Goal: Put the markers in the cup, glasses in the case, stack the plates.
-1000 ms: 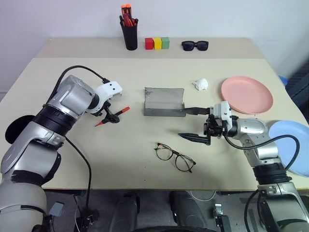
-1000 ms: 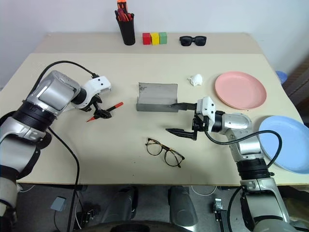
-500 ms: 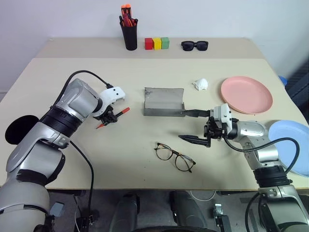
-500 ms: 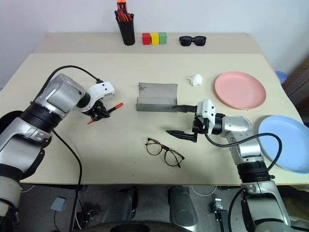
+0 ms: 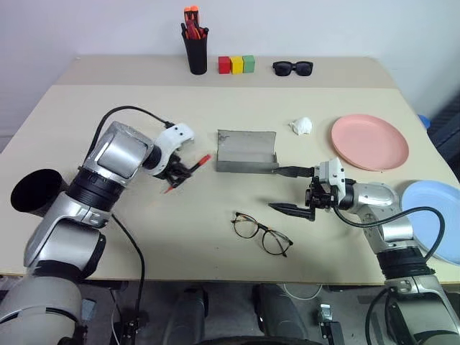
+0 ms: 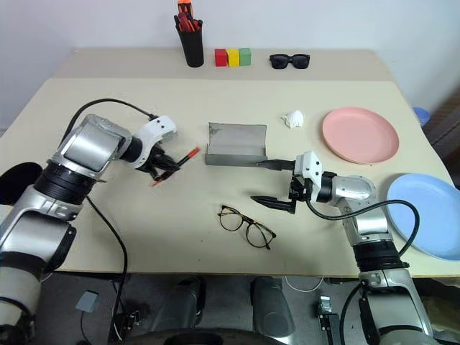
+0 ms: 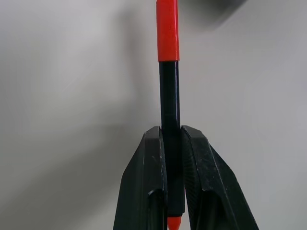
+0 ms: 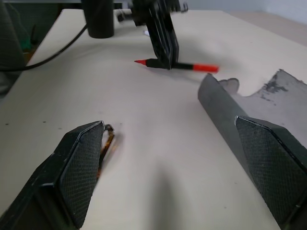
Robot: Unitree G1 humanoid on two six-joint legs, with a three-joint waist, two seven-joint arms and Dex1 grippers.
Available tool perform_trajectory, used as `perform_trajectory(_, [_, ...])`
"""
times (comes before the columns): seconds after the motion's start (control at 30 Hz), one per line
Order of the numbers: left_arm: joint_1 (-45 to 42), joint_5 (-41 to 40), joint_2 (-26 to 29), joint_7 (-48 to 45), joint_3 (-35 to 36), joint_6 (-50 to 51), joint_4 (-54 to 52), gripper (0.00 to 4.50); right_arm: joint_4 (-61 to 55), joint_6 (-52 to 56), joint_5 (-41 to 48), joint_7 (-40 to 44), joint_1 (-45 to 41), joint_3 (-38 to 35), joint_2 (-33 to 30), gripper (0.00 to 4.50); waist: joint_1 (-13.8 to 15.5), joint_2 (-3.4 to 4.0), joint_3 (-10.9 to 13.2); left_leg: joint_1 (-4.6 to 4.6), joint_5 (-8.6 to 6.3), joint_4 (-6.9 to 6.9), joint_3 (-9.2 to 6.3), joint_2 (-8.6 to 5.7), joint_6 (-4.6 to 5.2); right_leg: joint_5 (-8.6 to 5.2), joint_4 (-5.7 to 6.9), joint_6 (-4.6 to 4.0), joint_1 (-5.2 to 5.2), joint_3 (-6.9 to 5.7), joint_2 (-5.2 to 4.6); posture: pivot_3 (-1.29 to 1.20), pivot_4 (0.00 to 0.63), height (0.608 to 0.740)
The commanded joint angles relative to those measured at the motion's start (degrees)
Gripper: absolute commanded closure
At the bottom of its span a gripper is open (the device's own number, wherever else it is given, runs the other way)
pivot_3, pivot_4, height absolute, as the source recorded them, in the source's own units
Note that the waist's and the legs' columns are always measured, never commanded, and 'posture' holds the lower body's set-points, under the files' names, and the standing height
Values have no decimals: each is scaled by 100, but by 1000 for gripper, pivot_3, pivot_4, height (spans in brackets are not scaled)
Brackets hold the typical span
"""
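Left eye view: table (image 5: 215,215) fills most of frame; pink plate (image 5: 369,141) at right, blue plate (image 5: 438,215) at right edge, black cup (image 5: 34,191) at far left edge. Grey case (image 5: 246,152) lies open at centre, glasses (image 5: 261,233) below it. Left gripper (image 5: 178,174) clamps the red-and-black marker (image 5: 185,172) left of the case, off the table. Right gripper (image 5: 286,190) at centre right, fingers spread wide, holding nothing
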Motion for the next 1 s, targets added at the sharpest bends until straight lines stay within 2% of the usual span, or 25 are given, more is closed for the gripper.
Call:
perform_trajectory(0.03, [-45,-564,-158,405,1209,536,-956,4448,102,-175,44,32,-104,-195,-16,0,-18,1,0,3,0,-2,0,0,0,0,1,0,0,0,0,0,150,740])
perform_trajectory(0.13, [-110,-914,-484,925,2199,797,-1515,4448,193,-209,66,63,-136,-220,-40,0,-27,1,0,10,1,-3,1,1,-1,0,8,0,0,1,2,0,150,740])
perform_trajectory(0.23, [92,-838,-962,1939,3045,345,-2226,4448,312,-239,69,50,-213,-243,-25,0,-23,1,-1,14,3,-1,1,1,-5,0,9,0,4,1,2,0,150,740])
perform_trajectory(0.3, [372,-735,-1244,2566,3373,75,-2797,4448,396,-307,55,41,-270,-251,-1,0,-18,2,-1,14,5,0,1,1,-9,1,7,0,6,1,-1,0,150,740])
perform_trajectory(0.47, [1352,-144,-2078,4384,3871,-1468,-4217,4448,657,-591,-21,-14,-389,-229,133,0,10,-2,-1,14,10,-1,2,0,-18,3,1,0,8,1,-7,0,150,740])
perform_trajectory(0.57, [1889,54,-1850,4626,3596,-1505,-4843,4448,723,-639,-30,-17,-423,-195,232,0,4,-2,-1,15,10,-1,4,-1,-19,5,0,2,8,2,-7,0,150,740])
perform_trajectory(0.63, [1950,194,-1759,4996,3559,-777,-5347,4448,756,-645,-26,7,-432,-160,310,0,10,-2,-1,15,10,1,4,-2,-19,5,0,2,10,2,-7,0,150,740])
perform_trajectory(0.83, [2627,756,-1158,5530,3472,-376,-6364,4448,956,-580,-22,188,-590,-103,458,0,-3,-2,-2,19,10,2,2,-4,-19,7,-2,5,19,2,-6,0,150,740])
perform_trajectory(0.87, [3003,936,-1114,5619,3524,-860,-6450,4448,1015,-586,-27,239,-617,-88,477,0,-13,0,-3,19,10,2,1,-4,-19,7,-2,5,19,1,-4,0,150,740])
perform_trajectory(1.0, [4186,1428,-1557,6241,3921,-2734,-6521,4448,1302,-664,-88,379,-750,-47,555,0,-6,0,-3,21,10,-3,3,-2,-19,8,-5,2,17,3,-4,0,150,740])
